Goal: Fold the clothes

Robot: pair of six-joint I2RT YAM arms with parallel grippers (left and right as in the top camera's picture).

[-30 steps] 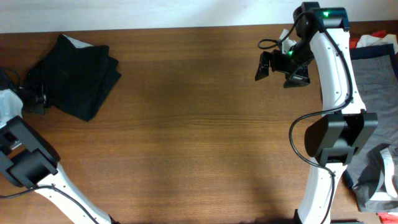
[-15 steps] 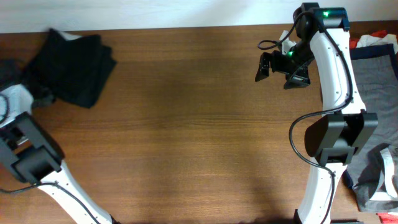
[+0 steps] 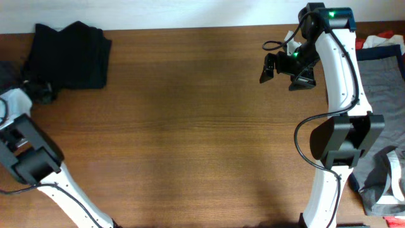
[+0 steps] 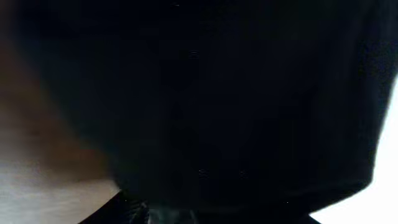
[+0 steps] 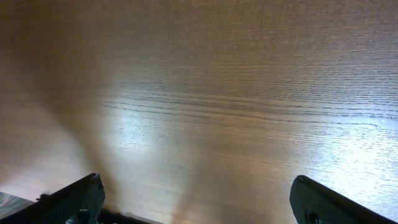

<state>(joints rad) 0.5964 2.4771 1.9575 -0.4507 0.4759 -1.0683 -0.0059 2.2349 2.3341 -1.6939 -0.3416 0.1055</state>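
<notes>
The black shorts (image 3: 68, 54) lie as a folded bundle at the table's far left corner. My left gripper (image 3: 39, 92) is at the bundle's near left edge. In the left wrist view the black shorts (image 4: 211, 93) fill nearly the whole frame and hide the jaws; the cloth moves with the gripper, though the jaws are about half open. My right gripper (image 3: 282, 69) is open and empty, hovering over bare wood at the far right. Its two dark fingers stand wide apart in the right wrist view (image 5: 199, 205).
A pile of other garments lies along the right edge: grey cloth (image 3: 381, 85), a red and white piece (image 3: 383, 39) behind it, and grey and navy cloth (image 3: 387, 183) at the near right. The wooden table (image 3: 190, 126) ends at the pale wall behind.
The black shorts have slid toward the far left corner and turned, moving with my left gripper. The right arm has not moved.
</notes>
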